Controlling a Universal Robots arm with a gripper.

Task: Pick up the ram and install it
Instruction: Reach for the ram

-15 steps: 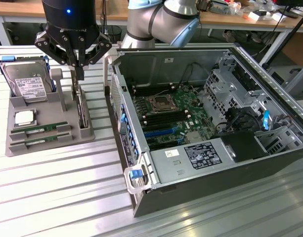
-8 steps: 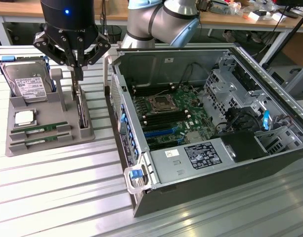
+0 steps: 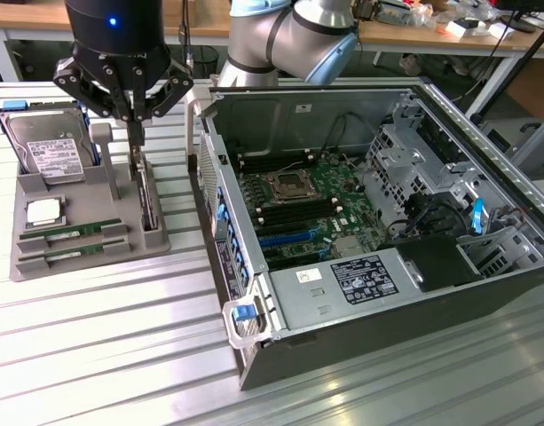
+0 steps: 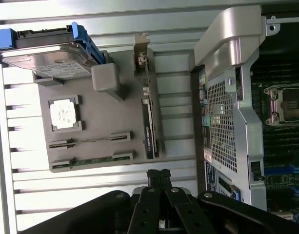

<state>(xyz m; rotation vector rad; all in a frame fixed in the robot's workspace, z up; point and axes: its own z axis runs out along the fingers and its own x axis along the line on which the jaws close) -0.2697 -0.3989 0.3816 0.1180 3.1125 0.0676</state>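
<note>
bench (image 3: 94, 337): ribbed metal, carries everything
computer case (image 3: 387, 346): open, on the exterior view's right, just beside the tray
arm (image 3: 289, 35): grey, reaching in over the case's far edge
motherboard (image 3: 316, 209): flat inside the case, processor socket (image 3: 287, 186) near its middle
tray (image 3: 81, 191): grey parts holder on the exterior view's left
hard drive (image 3: 50, 151): silver, white label, leaning in the tray's far end
fingers (image 3: 133, 129): clenched together, nothing seen between them, tips hanging just above the upright card, well apart from the ram
upright card (image 3: 145, 200): dark, standing on edge along the tray side nearest the case
ram (image 3: 72, 232): green stick lying in a tray slot next to the processor chip, not held
second ram stick (image 3: 74, 248): alike, in the next slot, parallel
processor chip (image 3: 43, 211): small silver square, between hard drive and ram
</note>
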